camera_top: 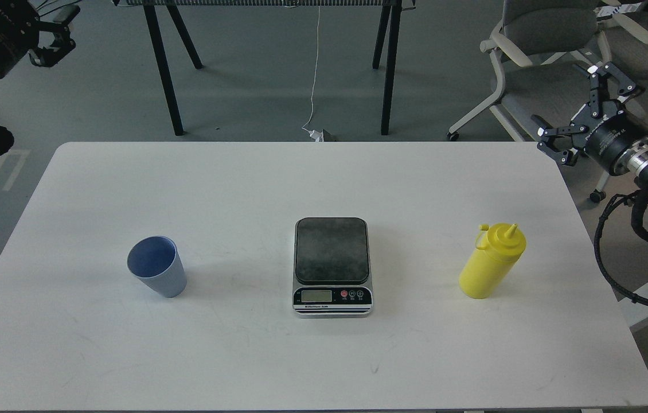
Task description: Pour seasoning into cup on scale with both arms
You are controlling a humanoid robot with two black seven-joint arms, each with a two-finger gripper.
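Note:
The light blue ribbed cup (156, 266) stands upright on the left part of the white table (301, 172). The scale (332, 266) sits at the table's middle with nothing on its dark plate. The yellow seasoning bottle (492, 261) stands upright on the right, its small cap hanging off the nozzle. My right gripper (576, 109) is open and empty, off the table's far right corner, well behind the bottle. My left gripper (57, 37) is at the top left, far behind the cup, off the table; its fingers are dark and hard to tell apart.
Black legs of another table (163, 69) stand behind my table, with a white cable (313, 86) hanging to the floor. Grey office chairs (553, 51) are at the back right, close behind my right gripper. Black cable loops (616, 241) hang by the table's right edge.

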